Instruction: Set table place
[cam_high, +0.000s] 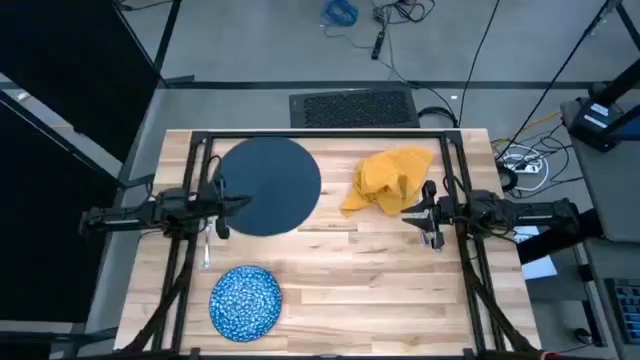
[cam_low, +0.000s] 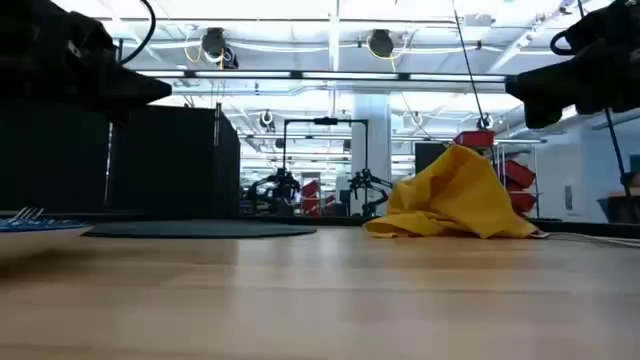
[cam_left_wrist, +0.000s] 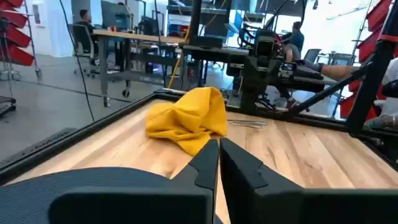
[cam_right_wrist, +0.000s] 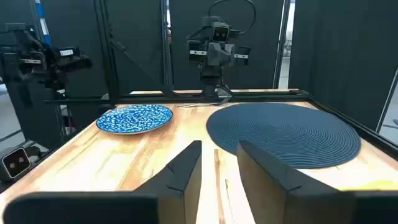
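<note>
The large dark blue-grey round placemat (cam_high: 268, 185) lies flat on the table (cam_high: 380, 290) at the far left; its surface shows concentric ribs (cam_right_wrist: 283, 132). The mustard-yellow napkin (cam_high: 390, 180) sits crumpled in a heap at the far right. The blue-and-white speckled dish (cam_high: 245, 300) rests near the front left edge. Silver cutlery lies under each arm: one piece (cam_high: 206, 248) on the left, others (cam_high: 433, 236) on the right. My left gripper (cam_high: 243, 203) hovers shut over the placemat's near edge. My right gripper (cam_high: 406, 212) hangs open just in front of the napkin, holding nothing.
A black metal frame (cam_high: 320, 135) runs around the tabletop, with each arm's base struts (cam_high: 180, 270) slanting toward the near corners. Bare planks (cam_high: 380, 290) stretch across the centre and near right. Beyond the table are a floor mat, cables and a workshop with people.
</note>
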